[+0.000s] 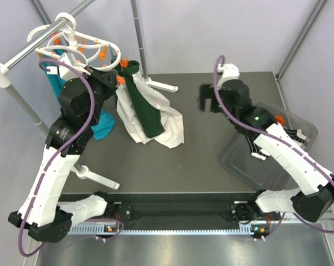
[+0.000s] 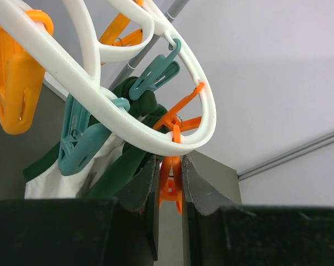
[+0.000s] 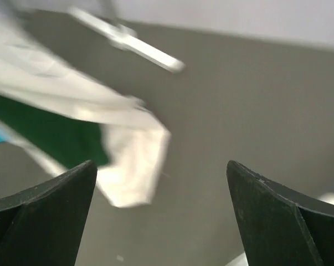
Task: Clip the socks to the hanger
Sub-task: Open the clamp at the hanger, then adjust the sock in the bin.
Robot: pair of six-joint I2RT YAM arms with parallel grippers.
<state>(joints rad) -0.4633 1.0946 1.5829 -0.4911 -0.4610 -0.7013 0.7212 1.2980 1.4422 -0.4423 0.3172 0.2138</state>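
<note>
Lower centre, left wrist view: your left gripper (image 2: 169, 162) pinched an orange clip (image 2: 168, 191) on the hanger (image 2: 61, 61) — likely to open it; right gripper (image 3: 161, 166) gaped wide, empty.

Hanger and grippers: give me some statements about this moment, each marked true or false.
1. The left gripper is shut on an orange clip under the hanger ring. True.
2. The right gripper holds a sock. False: its jaws stand wide open with nothing between them.
3. A green cloth hangs from the hanger. True.
4. Every clip on the hanger is orange. False: teal clips show in the left wrist view.
</note>
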